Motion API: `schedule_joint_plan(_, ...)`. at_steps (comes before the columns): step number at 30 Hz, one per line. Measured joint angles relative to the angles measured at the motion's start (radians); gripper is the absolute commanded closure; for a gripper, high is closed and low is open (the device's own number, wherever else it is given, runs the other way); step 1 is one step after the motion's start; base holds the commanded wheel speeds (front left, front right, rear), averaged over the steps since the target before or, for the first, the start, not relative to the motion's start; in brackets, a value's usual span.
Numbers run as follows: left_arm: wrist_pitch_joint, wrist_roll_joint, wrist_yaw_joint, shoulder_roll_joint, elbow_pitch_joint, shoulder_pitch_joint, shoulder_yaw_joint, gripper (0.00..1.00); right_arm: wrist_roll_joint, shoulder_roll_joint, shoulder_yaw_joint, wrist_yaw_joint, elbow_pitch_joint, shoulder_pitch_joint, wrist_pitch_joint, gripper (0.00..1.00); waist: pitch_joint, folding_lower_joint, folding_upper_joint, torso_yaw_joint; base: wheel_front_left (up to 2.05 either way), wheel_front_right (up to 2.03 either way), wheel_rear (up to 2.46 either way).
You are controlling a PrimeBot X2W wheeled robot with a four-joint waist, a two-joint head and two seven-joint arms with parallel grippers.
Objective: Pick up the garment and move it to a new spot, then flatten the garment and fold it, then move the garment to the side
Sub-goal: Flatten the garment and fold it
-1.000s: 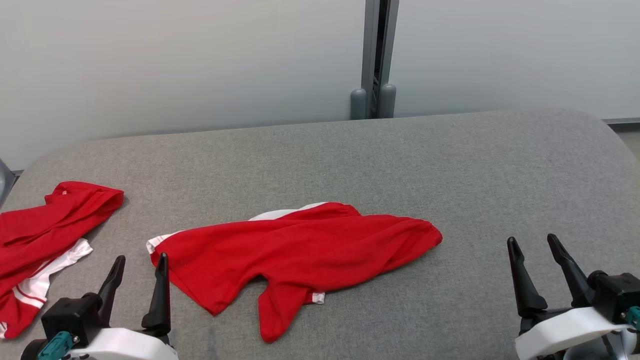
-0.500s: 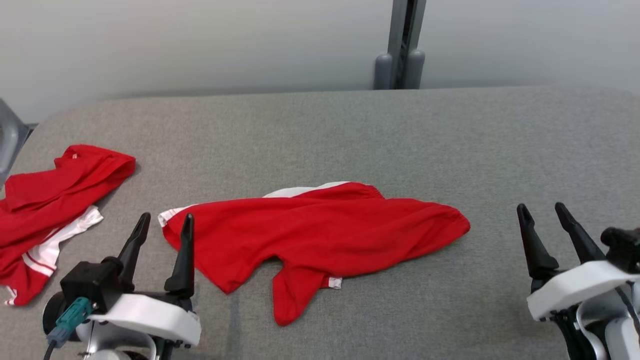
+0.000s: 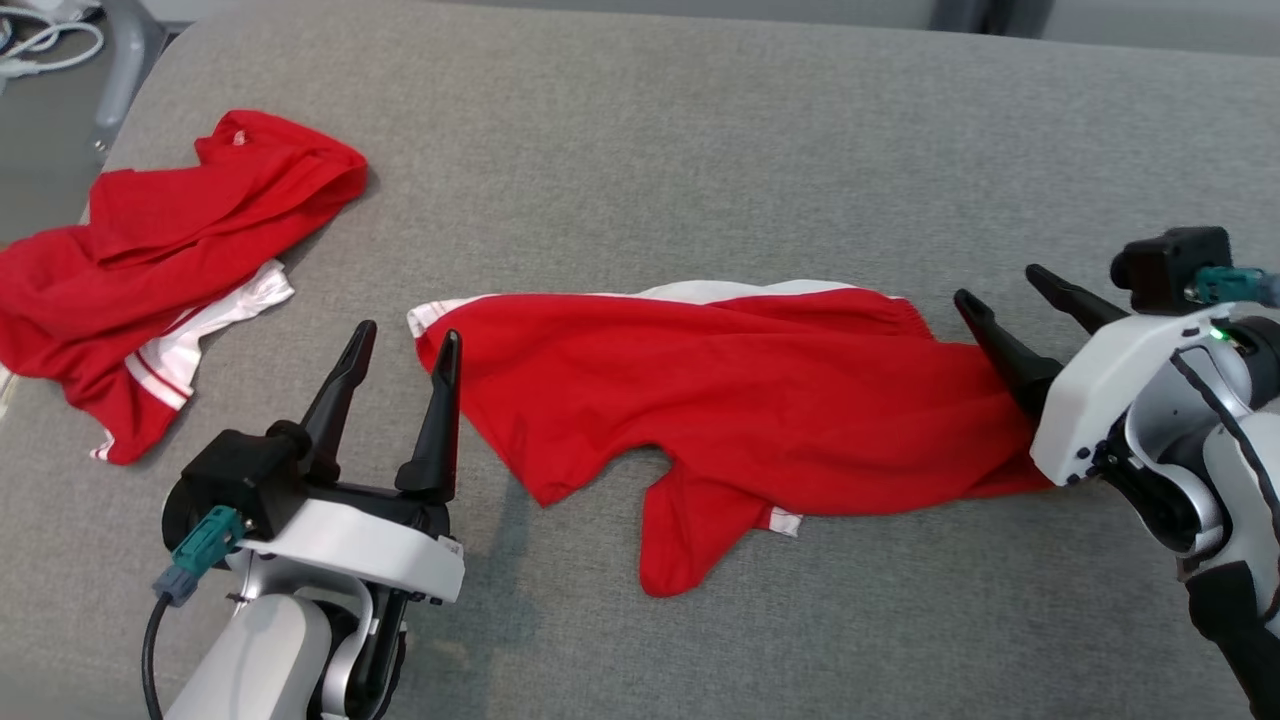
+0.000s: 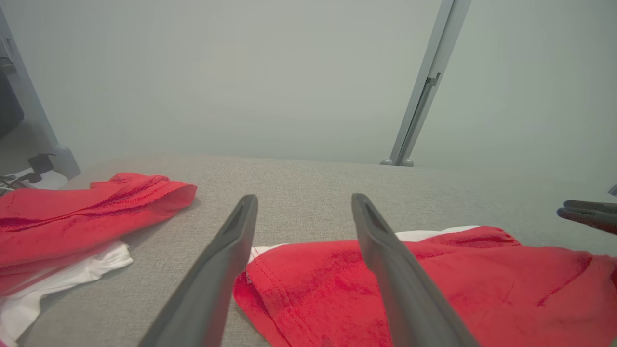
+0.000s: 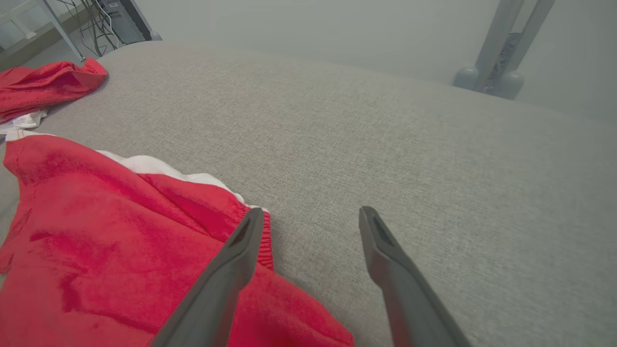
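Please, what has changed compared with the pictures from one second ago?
The head camera tilted down, so the view shifted. The right tool, open, moved in to the right end of the garment and now reaches over it. Nothing was grasped. The left tool stays open at the garment's left corner; the garment and the other red garment lie as before.

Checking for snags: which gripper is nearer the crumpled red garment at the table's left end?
Left. The left gripper is just right of the crumpled garment; the right gripper is at the spread garment's far end.
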Motion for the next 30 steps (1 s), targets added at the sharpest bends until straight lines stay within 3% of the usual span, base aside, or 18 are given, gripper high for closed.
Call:
schedule_joint_plan(7, -0.038, -0.002, -0.034, -0.037, 0.078, -0.046, -0.018, 0.0, 0.113, -0.078, 0.198, 0.0, 0.054, -0.127, 0.084, 0.0, 0.067, 0.0, 0.0, 0.084, 0.0, 0.0, 0.0)
schedule_joint_plan(14, -0.063, -0.006, -0.052, -0.058, 0.131, -0.072, -0.021, 0.0, 0.196, -0.127, 0.3, 0.0, 0.091, -0.195, 0.113, 0.0, 0.108, 0.0, 0.0, 0.124, 0.0, 0.0, 0.0)
schedule_joint_plan(15, -0.065, -0.006, -0.053, -0.059, 0.137, -0.076, -0.021, 0.0, 0.208, -0.129, 0.304, 0.0, 0.095, -0.2, 0.107, 0.47, 0.11, 0.0, 0.0, 0.126, 0.0, 0.0, 0.0)
schedule_joint_plan(16, -0.066, -0.007, -0.057, -0.062, 0.143, -0.079, -0.021, 0.0, 0.219, -0.131, 0.311, 0.0, 0.099, -0.205, 0.104, 0.57, 0.111, 0.0, 0.0, 0.127, 0.0, 0.0, 0.0)
schedule_joint_plan(17, -0.071, -0.008, -0.059, -0.066, 0.153, -0.08, -0.019, 0.0, 0.23, -0.136, 0.318, 0.0, 0.107, -0.213, 0.093, 1.0, 0.11, 0.0, 0.0, 0.126, 0.0, 0.0, 0.0)
schedule_joint_plan(22, -0.077, -0.008, -0.06, -0.07, 0.17, -0.081, -0.015, 0.0, 0.246, -0.143, 0.322, 0.0, 0.109, -0.229, 0.02, 1.0, 0.095, 0.0, 0.0, 0.114, 0.0, 0.0, 0.0)
schedule_joint_plan(30, -0.083, -0.004, -0.053, -0.062, 0.168, -0.083, -0.009, 0.0, 0.13, -0.177, 0.271, 0.0, 0.093, -0.33, -0.143, 1.0, 0.058, 0.0, 0.0, 0.07, 0.0, 0.0, 0.0)
